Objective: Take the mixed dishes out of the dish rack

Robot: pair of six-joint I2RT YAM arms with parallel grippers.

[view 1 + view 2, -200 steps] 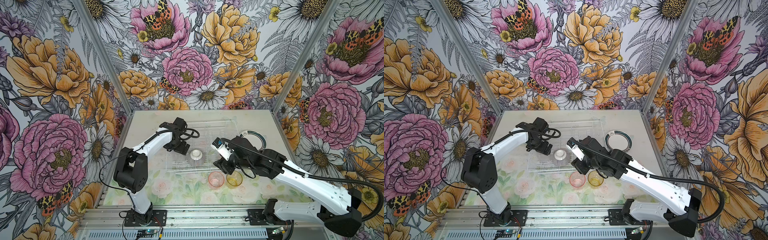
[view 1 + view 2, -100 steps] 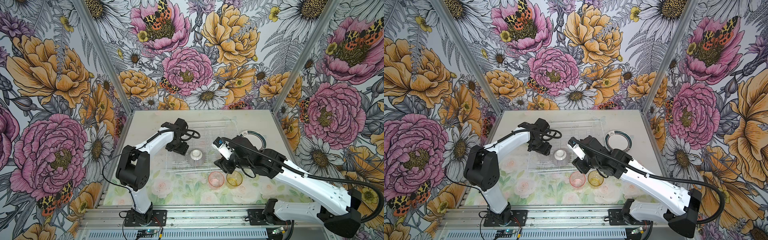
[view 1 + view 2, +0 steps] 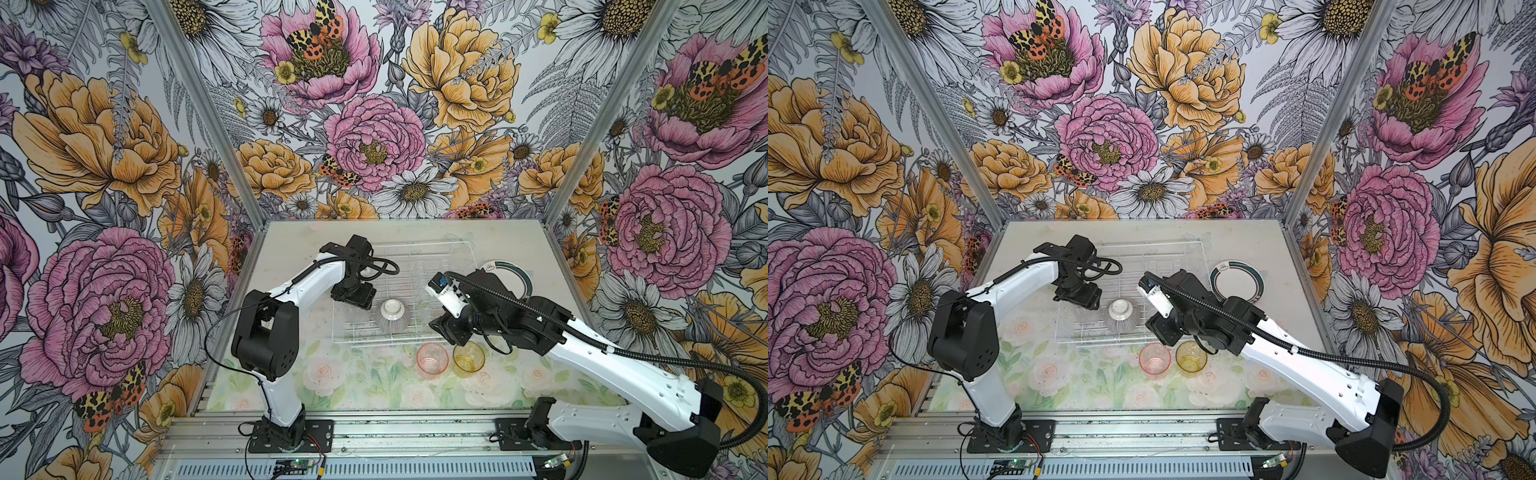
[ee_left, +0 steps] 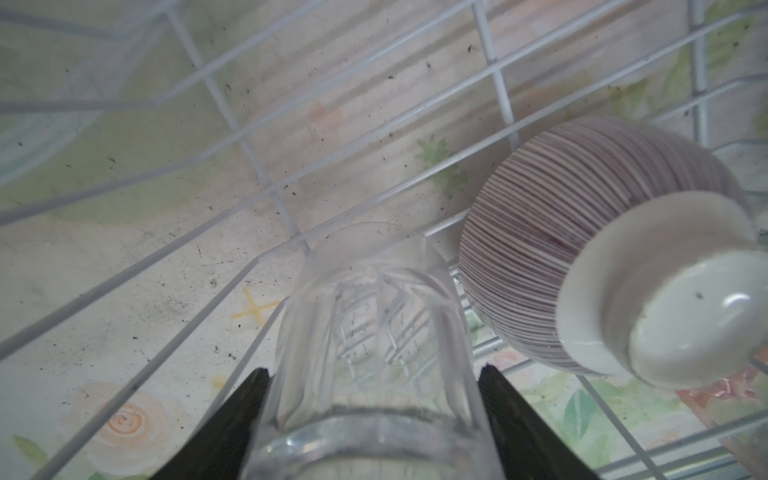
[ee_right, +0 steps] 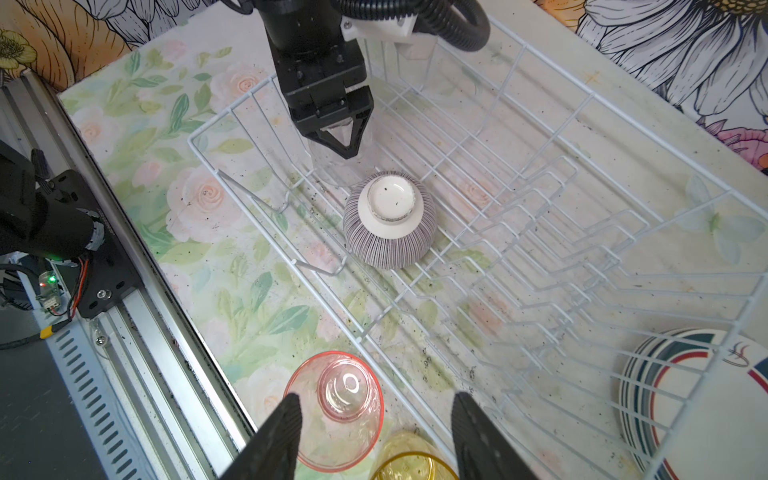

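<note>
The bench carries the rack at its middle, nearer the back edge. In the top views the rack's thin white wires are hard to trace against the pale surface, and the left arm covers its left wall.

The plates lie stacked flat on the bench, just beside the rack's right wall and towards the right edge. The right arm hides their near rim in a top view, and the right wrist view cuts them off behind rack wires. How many there are cannot be told.

The bowl sits upside down in the rack's front half, white foot up.

The pink tumbler and amber tumbler stand side by side on the bench between the rack and the front edge. Most of the amber one is cut off in the right wrist view.

The clear tumbler is near the rack's front left corner, just beside the bowl. It is nearly invisible from above, and whether it rests on the wires cannot be told.

The left pincer pinches it, a finger against each side. The right pincer is spread and empty, above the pink and amber tumblers.
</note>
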